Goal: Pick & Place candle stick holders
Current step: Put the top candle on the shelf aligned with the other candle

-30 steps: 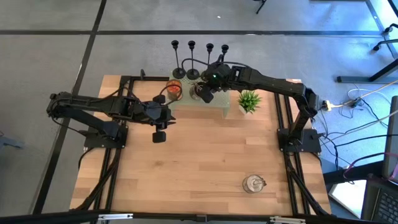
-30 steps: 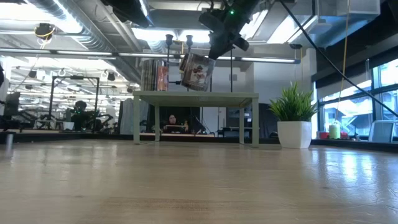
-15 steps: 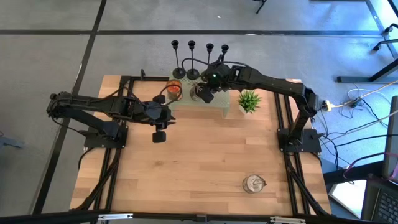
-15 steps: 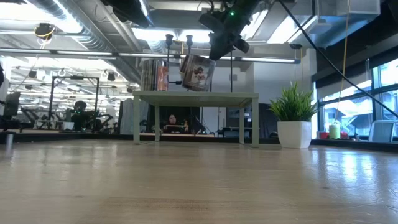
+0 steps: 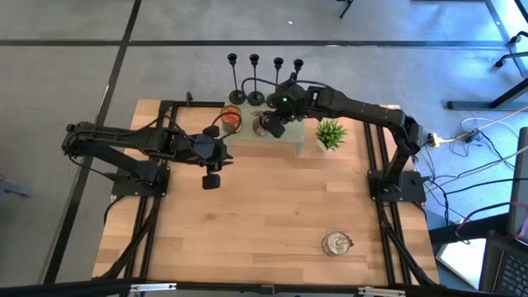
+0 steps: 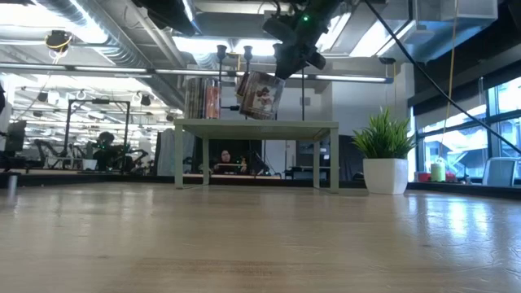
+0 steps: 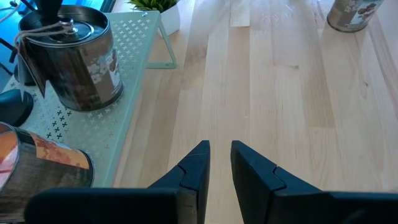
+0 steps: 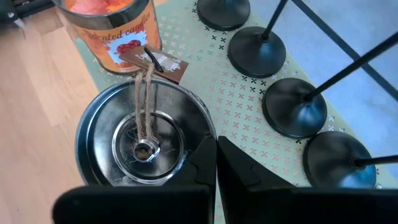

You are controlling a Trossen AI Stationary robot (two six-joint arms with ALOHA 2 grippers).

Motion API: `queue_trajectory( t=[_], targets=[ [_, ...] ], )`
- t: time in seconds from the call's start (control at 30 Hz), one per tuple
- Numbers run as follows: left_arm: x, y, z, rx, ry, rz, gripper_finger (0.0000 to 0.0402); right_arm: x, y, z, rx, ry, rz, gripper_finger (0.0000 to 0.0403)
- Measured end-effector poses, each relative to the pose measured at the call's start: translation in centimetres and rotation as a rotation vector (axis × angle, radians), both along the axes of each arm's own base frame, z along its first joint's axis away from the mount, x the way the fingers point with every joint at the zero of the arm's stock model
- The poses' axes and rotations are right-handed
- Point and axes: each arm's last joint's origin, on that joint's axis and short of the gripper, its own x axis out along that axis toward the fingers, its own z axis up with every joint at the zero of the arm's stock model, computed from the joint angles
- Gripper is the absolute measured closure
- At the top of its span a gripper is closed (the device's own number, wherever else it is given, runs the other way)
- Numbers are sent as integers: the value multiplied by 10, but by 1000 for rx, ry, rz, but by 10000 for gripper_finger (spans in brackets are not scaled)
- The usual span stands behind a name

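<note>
Four candle stick holders lined along far edge of pale green shelf. Right gripper closed on rim of silver tin, lifted tilted above shelf, beside orange jar. Left gripper parked over table, fingers slightly parted, nothing held.

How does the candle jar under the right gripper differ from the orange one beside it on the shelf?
The silver-lidded jar hangs tilted above the green shelf in the right gripper; the orange jar stands upright on it. The silver-lidded jar has a metal lid with a twine tag; the orange jar shows orange wax and a printed label. Both are short round candle jars.
</note>
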Motion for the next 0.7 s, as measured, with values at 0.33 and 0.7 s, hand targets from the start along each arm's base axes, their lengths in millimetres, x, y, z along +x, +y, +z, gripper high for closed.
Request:
queue_trajectory(
  t=[0.33,0.7],
  targets=[
    [0,0,0,-2,-1,1,341,0,0,0,-10,3,13,378],
    [0,0,0,-1,-1,0,341,1,0,1,-17,-1,3,372]
  ],
)
